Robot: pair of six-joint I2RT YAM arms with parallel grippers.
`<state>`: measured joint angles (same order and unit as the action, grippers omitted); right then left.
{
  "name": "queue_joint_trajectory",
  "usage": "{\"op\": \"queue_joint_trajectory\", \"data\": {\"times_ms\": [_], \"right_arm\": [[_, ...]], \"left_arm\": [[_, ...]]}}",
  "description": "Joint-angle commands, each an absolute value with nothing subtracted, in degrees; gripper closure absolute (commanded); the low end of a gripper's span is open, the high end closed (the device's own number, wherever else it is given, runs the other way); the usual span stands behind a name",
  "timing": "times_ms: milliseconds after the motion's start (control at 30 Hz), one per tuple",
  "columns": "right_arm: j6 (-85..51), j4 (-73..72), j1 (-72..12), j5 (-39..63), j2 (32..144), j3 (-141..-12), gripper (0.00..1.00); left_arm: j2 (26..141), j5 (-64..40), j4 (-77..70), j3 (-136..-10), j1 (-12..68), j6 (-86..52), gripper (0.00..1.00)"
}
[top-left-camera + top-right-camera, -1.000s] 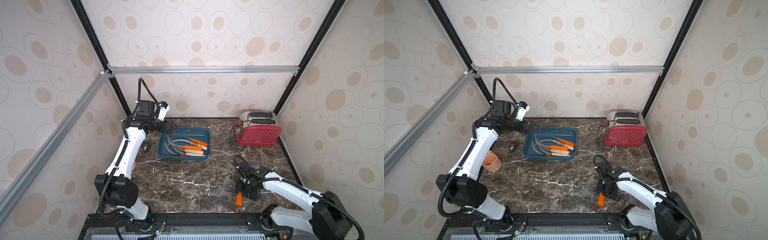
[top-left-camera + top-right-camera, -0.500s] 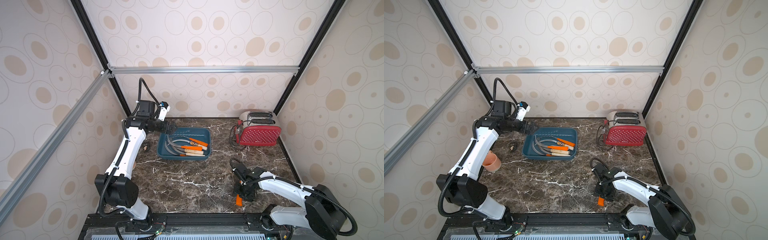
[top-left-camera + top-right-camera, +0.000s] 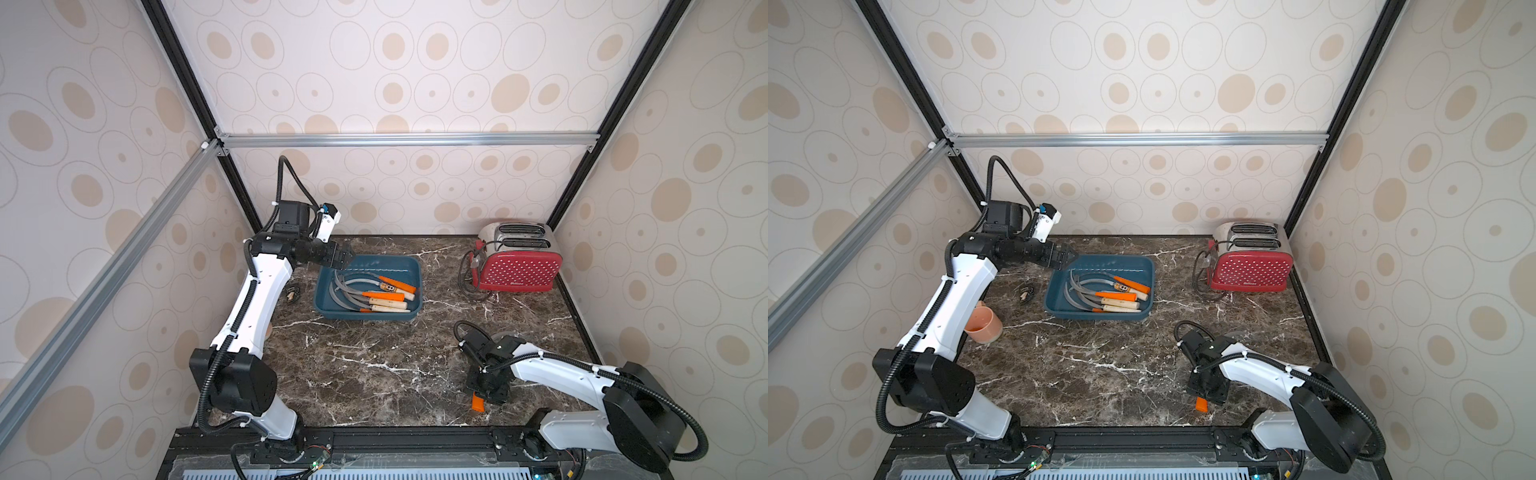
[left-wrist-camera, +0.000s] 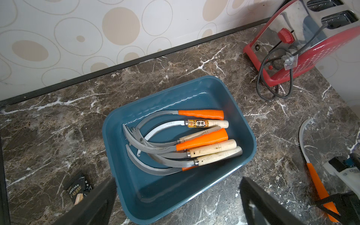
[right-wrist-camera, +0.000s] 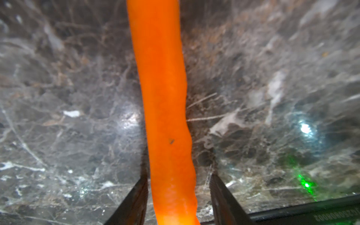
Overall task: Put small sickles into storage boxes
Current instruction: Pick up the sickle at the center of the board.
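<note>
Straddling: the right gripper (image 5: 178, 176) stood with its jaws down on either side of the orange handle (image 5: 161, 87). One jaw was against it and a gap showed at the other, so by my reading it was open, not yet clamped.
Why the handle: it was the thick, straight part and gave flat jaws something to bite. The thin blade lay flush on the marble.
Loose sickle (image 4: 316, 183): it lay flat on the tabletop, well apart from the tray (image 3: 361, 318), on the tray's near right. Its blade end was nearer the tray than its handle end. It was the only sickle seen outside the tray.
Stored sickles (image 4: 194, 144): several lay in the tray, handles toward its right end and blades curling toward its left. They probably nested that way to fit.
Left gripper (image 3: 344, 261): its fingers were wide apart and empty as it hung over the tray's far-left corner. This likely kept the tray's right side free for the incoming sickle.
Bystanders: the toaster (image 3: 517, 270) stood right of the tray, a snack packet (image 4: 78, 191) lay just left of it, and a cup (image 3: 984, 324) sat farther left. None was involved.
Risk: a one-sided grip could let the long blade swing and catch the tray's flared rim.
</note>
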<state>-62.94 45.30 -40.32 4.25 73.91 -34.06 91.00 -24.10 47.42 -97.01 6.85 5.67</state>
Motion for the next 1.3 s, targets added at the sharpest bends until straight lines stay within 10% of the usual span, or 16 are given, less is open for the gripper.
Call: {"op": "queue_joint_trajectory", "data": {"times_ms": [0,1267], "right_arm": [[-66.3,43.0,-41.3,3.5,76.2,-32.7,0.47],[-70.5,38.1,-42.4,0.7,77.5,-30.6,0.51]], "left_arm": [[90.5,-24.8,48.1,-97.0,7.0,7.3,0.01],[89.2,-25.1,48.0,-96.7,7.0,7.7,0.01]]}}
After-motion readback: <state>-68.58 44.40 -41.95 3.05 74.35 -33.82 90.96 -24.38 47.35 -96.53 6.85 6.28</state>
